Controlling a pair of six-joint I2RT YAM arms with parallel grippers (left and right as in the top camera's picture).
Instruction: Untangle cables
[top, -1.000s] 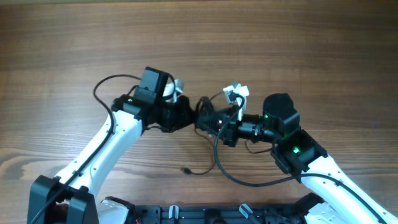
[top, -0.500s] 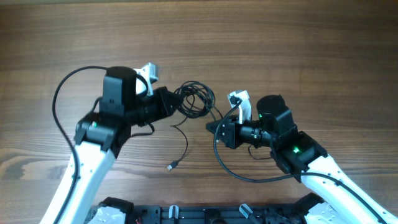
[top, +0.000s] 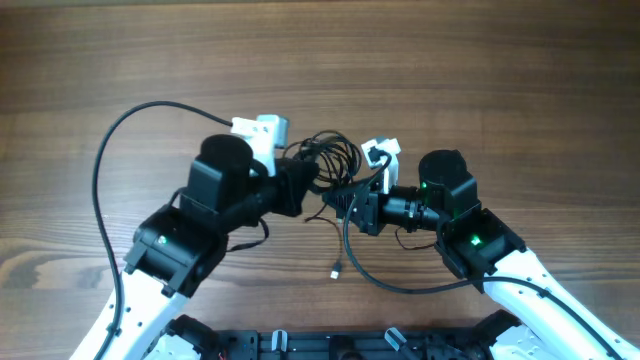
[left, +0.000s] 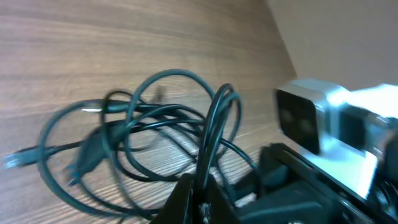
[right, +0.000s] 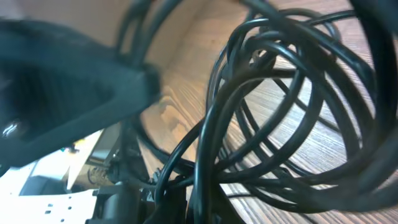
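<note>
From overhead we see the cables (top: 325, 158) bunched in a loose knot of black loops near the middle of the wooden surface (top: 480, 80). The two arms meet just below that knot. The left fingers (top: 306, 182) point toward 3 o'clock and reach the bundle at its 8 o'clock side. The right fingers (top: 347, 202) point toward 9 o'clock and come in at its 5 o'clock side, so the two pairs are close together, nearly tip to tip.

One thin strand leaves the knot and runs toward 6 o'clock across the bare wood. It ends in a small plug (top: 337, 270) that lies apart from both arms.

In the left wrist view several overlapping loops (left: 168, 124) rise above the wood. One doubled strand drops straight down between the left fingers (left: 186, 200), which appear to be clamped on it.

The right wrist view is filled with blurred coils (right: 280, 124) very close to the lens. There we cannot tell whether the right fingers are apart or closed on a strand.
</note>
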